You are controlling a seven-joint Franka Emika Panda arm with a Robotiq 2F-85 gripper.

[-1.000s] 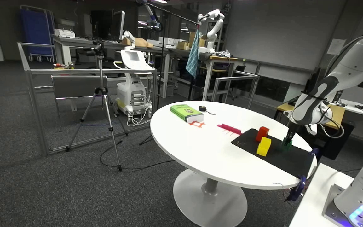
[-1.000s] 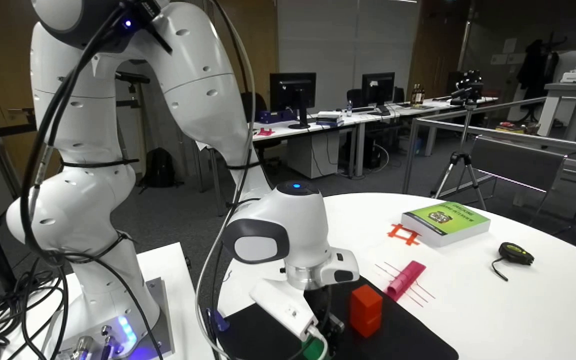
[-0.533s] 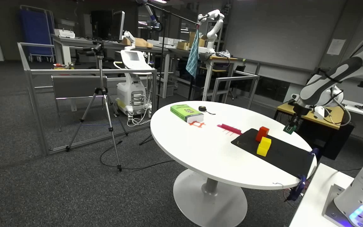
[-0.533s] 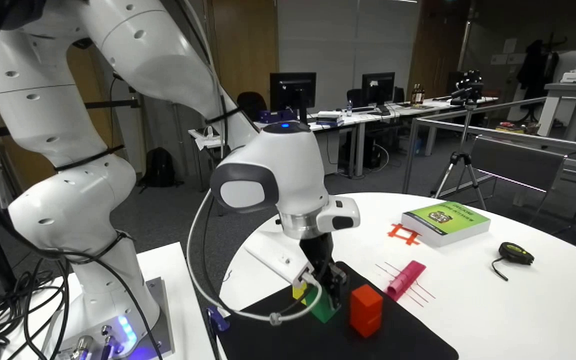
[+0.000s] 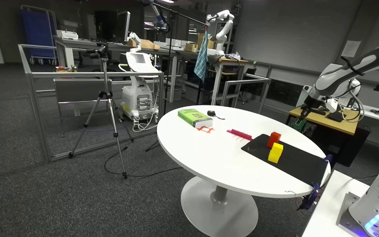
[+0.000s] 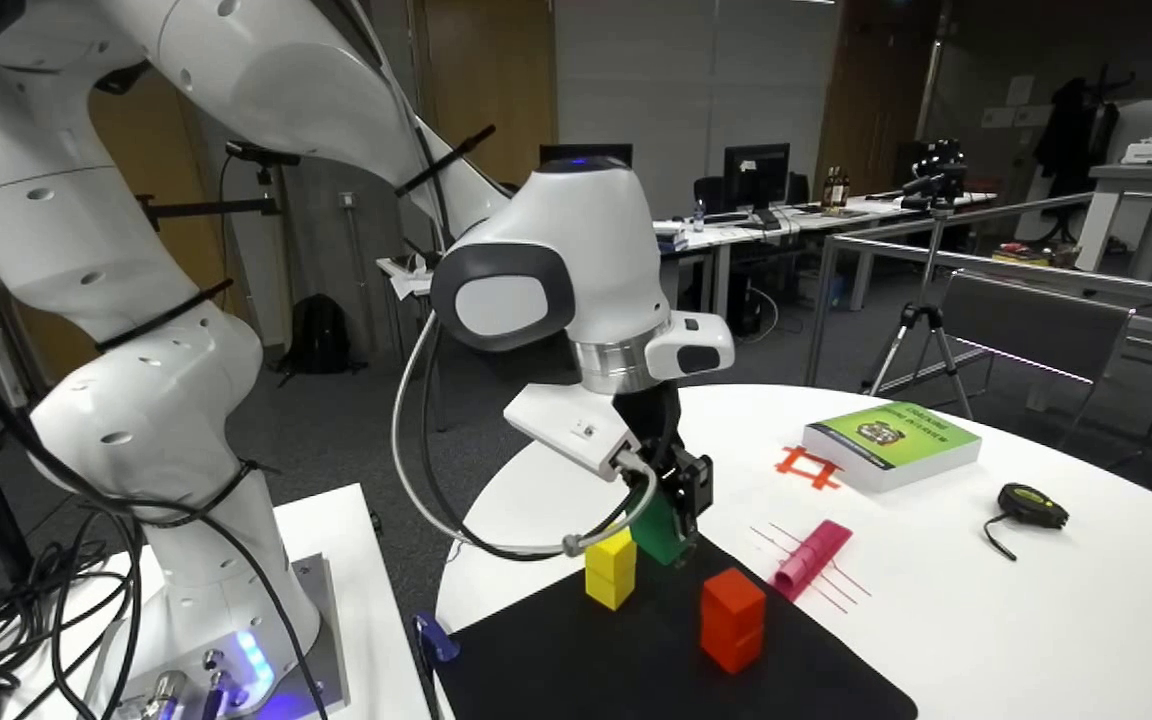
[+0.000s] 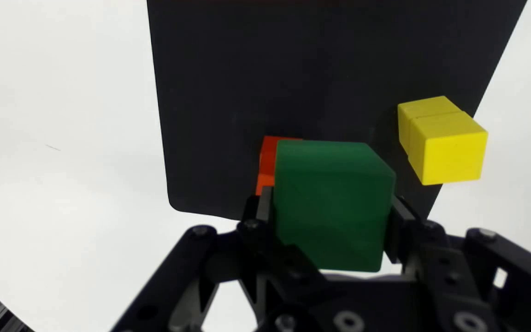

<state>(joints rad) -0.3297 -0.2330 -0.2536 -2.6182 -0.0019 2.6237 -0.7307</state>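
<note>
My gripper [image 7: 332,207] is shut on a green block [image 7: 334,184], a finger pressed to each side of it. In both exterior views the green block [image 6: 658,530] [image 5: 298,125] hangs above table height, slightly tilted. Two yellow blocks [image 6: 611,568] [image 5: 275,153] stand stacked on the black mat [image 6: 546,660], and appear right of the jaws in the wrist view [image 7: 454,157]. A red stack [image 6: 733,620] [image 5: 273,140] stands upright on the same mat. In the wrist view the green block partly covers the red stack [image 7: 268,159].
The round white table [image 5: 209,154] also bears a green book [image 6: 886,440], a tape measure [image 6: 1031,508], a pink piece [image 6: 814,560] with thin strips and an orange frame [image 6: 808,468]. Blue clamps [image 6: 434,638] grip the mat's edge. A cable [image 6: 406,440] loops beside the wrist.
My gripper has risen from the mat with the green block in it, up and away from the red stack. The yellow stack, hidden before in an exterior view, now shows there.
</note>
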